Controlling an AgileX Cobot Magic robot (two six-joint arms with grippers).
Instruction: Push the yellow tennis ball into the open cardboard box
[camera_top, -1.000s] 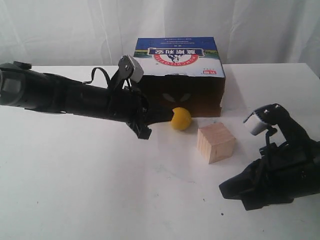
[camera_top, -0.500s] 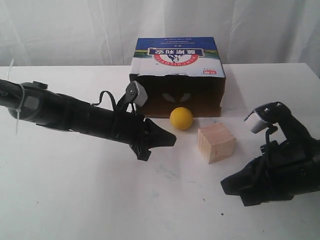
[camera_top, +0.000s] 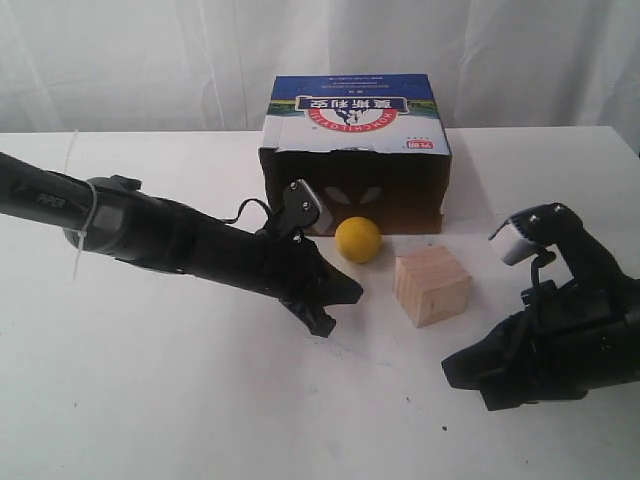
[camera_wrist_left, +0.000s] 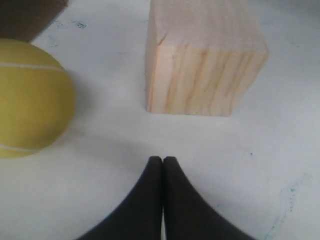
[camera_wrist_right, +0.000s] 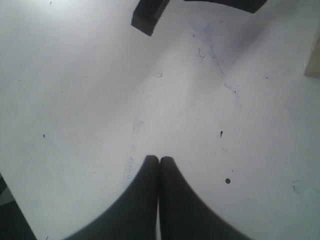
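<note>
The yellow tennis ball (camera_top: 358, 239) is small, round and fuzzy, with a thin pale seam line curving across it in the left wrist view (camera_wrist_left: 30, 97). It rests on the white table (camera_top: 180, 380), just in front of the box's opening and a little right of its middle; whether it touches the box's lower edge is hard to tell. The open cardboard box (camera_top: 355, 150) is a brown carton whose dark open side faces the exterior view. Its top panel is printed blue and white, with a red logo and Chinese characters that read upside down.
</note>
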